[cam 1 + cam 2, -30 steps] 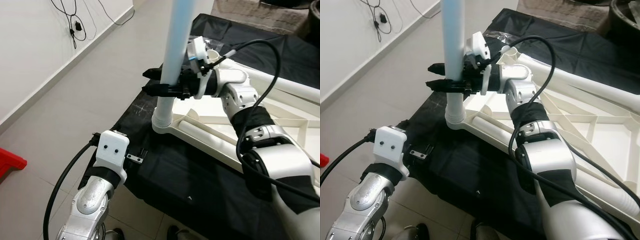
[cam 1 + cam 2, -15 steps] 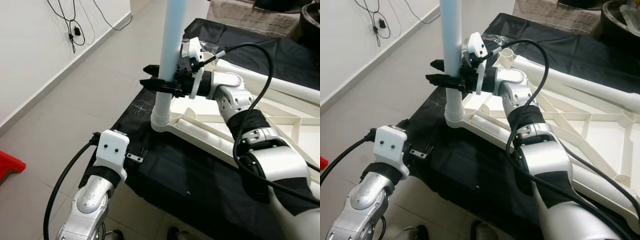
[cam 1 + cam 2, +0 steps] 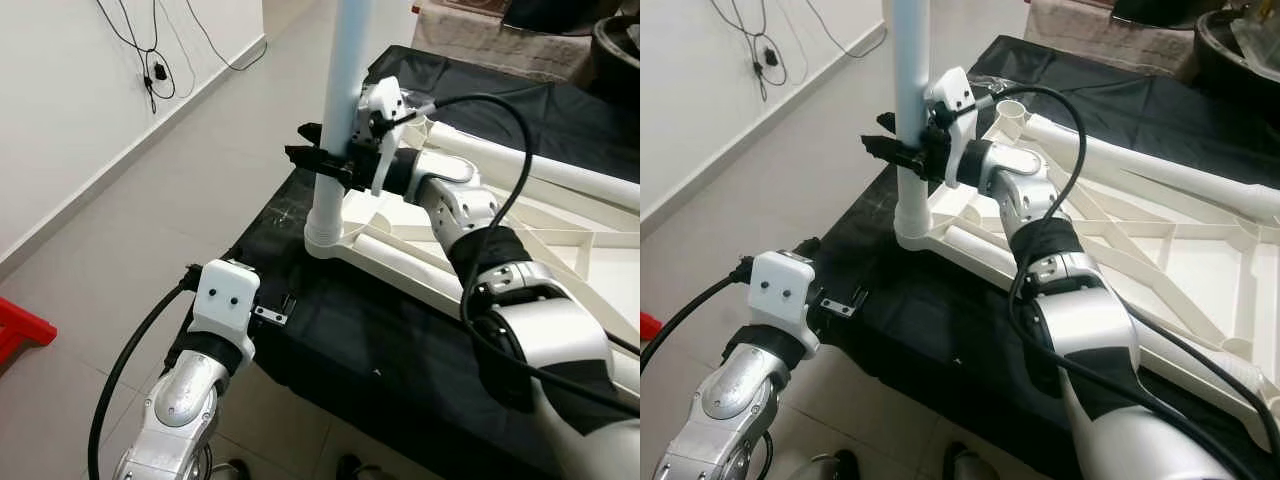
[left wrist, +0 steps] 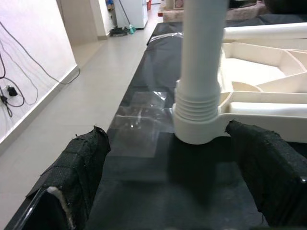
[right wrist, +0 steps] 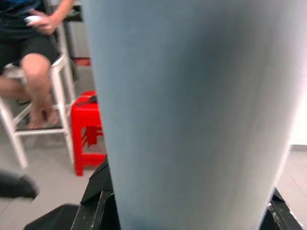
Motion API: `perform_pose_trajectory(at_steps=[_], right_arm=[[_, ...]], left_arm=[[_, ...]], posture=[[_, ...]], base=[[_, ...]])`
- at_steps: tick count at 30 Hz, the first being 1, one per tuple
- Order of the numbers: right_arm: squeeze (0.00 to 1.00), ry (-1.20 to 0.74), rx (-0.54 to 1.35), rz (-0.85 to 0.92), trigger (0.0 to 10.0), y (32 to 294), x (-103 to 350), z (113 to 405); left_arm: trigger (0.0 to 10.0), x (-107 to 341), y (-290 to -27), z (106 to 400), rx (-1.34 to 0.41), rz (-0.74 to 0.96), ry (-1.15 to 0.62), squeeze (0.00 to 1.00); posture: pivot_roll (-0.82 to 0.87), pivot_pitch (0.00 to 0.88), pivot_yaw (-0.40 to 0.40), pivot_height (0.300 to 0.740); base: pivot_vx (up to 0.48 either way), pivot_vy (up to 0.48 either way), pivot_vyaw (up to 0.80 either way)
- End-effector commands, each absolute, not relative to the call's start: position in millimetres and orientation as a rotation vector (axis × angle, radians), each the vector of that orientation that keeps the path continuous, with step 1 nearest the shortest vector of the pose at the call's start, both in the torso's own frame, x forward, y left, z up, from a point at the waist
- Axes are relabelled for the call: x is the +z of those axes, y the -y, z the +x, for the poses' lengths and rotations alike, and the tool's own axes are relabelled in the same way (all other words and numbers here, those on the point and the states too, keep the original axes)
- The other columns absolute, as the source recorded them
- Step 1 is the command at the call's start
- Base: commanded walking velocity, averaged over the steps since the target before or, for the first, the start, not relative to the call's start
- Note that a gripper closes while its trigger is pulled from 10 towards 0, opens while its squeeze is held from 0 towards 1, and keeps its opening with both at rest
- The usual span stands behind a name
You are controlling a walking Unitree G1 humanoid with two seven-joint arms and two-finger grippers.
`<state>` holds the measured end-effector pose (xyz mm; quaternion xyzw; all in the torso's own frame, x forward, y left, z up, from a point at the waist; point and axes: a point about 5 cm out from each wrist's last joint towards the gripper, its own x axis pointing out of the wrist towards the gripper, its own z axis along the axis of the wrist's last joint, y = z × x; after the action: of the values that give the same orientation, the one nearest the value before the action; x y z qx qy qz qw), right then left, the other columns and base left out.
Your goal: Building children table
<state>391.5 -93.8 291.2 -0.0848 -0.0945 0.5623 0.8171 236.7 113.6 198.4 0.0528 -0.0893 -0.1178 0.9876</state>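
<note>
On the near left, my left gripper [image 4: 168, 191] hung low at the black-covered table's [image 3: 340, 340] edge, fingers [image 4: 79, 167] spread wide and empty. Further right and farther off, the white table leg [image 3: 335, 110] stood upright in the corner socket [image 3: 322, 238] of the upturned tabletop frame [image 3: 1120, 240]. My right gripper [image 3: 325, 165] was clamped around it — probably mid-twist. A slanted grip could cross-thread the leg — or drag the frame sideways.
</note>
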Motion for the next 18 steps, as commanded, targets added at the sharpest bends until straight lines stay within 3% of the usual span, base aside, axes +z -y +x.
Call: perform_pose_trajectory(at_steps=[1, 4, 18], right_arm=[[0.0, -0.057, 1.381, -0.128, 10.0, 93.0, 229.9, 380.3], [0.0, -0.076, 1.495, -0.108, 10.0, 92.4, 228.6, 374.8], [0.0, -0.016, 1.632, -0.07, 10.0, 81.0, 242.6, 371.8]], left_arm=[[10.0, 194.6, -114.2, 236.4, -0.243, 0.113, 0.165, 0.0], [10.0, 194.5, -114.2, 236.0, -0.244, 0.114, 0.165, 0.0], [10.0, 194.7, -114.3, 232.9, -0.243, 0.118, 0.163, 0.0]], posture=[[0.09, 0.286, -0.074, 0.74], [0.09, 0.286, -0.075, 0.74], [0.11, 0.292, -0.086, 0.74]], base=[[0.0, 0.0, 0.0], [0.0, 0.0, 0.0], [0.0, 0.0, 0.0]])
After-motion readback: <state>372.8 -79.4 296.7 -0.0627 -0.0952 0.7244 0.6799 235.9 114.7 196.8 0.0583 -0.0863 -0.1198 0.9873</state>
